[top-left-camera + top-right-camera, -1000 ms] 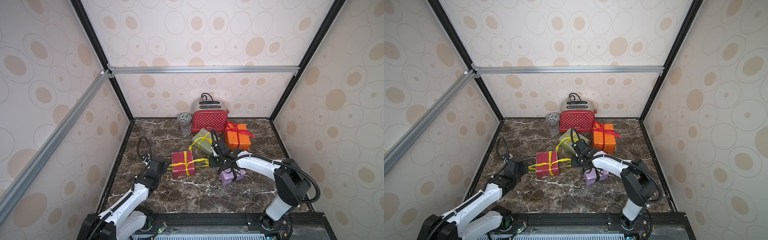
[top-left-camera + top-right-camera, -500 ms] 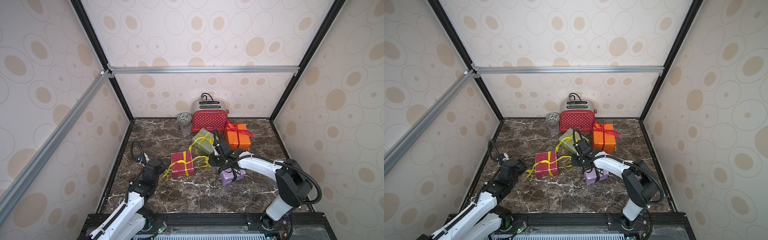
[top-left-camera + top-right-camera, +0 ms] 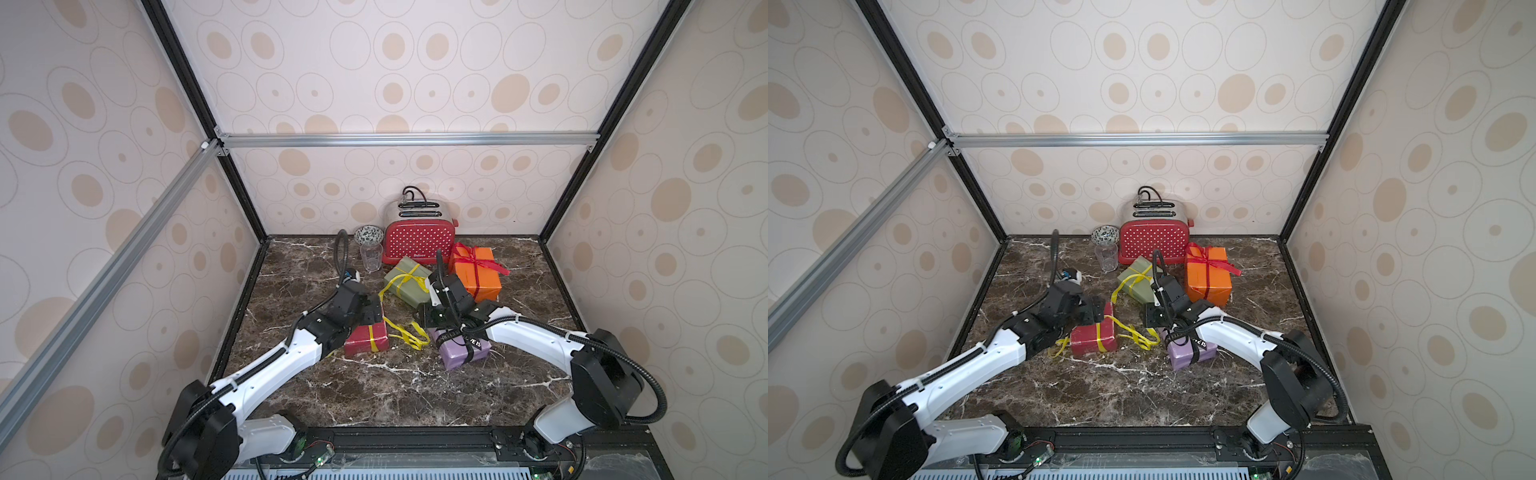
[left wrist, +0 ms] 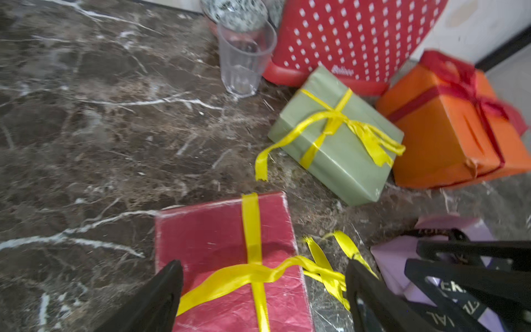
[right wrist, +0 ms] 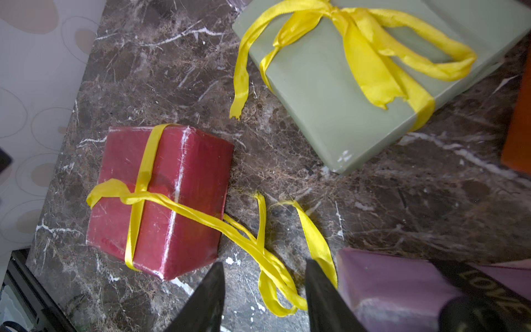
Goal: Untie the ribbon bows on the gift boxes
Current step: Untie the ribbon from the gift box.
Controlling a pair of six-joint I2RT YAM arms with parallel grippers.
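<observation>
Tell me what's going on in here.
Two robot arms are untying bows on gift boxes. Both pincers are open. The left pincer hangs over the dark red box. The right pincer is above that box's yellow ribbon, whose bow is undone, with its tails trailing on the marble tabletop. The yellow bow on the olive green box and the red bow on the orange box are still tied. A black ribbon wraps the lilac box.

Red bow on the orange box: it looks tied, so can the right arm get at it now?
Probably yes. The red bow sits exposed atop the orange box, right beside that arm's wrist. The open right gripper faces away, toward the dark red box, so it would need to turn.
</observation>
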